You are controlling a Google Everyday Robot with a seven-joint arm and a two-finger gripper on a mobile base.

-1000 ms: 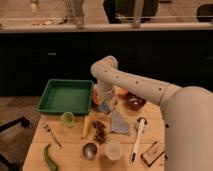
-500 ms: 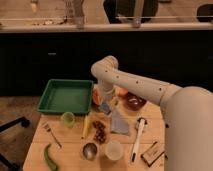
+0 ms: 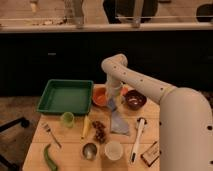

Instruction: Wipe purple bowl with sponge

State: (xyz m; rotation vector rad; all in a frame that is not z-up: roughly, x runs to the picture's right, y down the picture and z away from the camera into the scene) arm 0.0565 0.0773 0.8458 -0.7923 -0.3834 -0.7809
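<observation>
The gripper (image 3: 111, 101) hangs beside the bright orange round bowl (image 3: 101, 96), the small light-blue sponge block (image 3: 111, 105) at its tip, grip unclear; the glossy dark purple bowl (image 3: 135, 100) sits nearby, apart

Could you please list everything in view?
tray: one, green, back left
orange bowl: one, orange, beside tray
purple bowl: one, purple, back right
sponge: one, light blue, at gripper
cloth: one, pale blue, centre
green cup: one, green, before tray
banana: one, yellow, centre
grapes: one bunch, dark, centre
fork: one, silver, front left
vegetable: one, green, front left
metal cup: one, silver, front
white cup: one, white, front
utensil: one, white, right
box: one, brown, front right
arm: one, white, from right
gripper: one, colour unclear, between the bowls
</observation>
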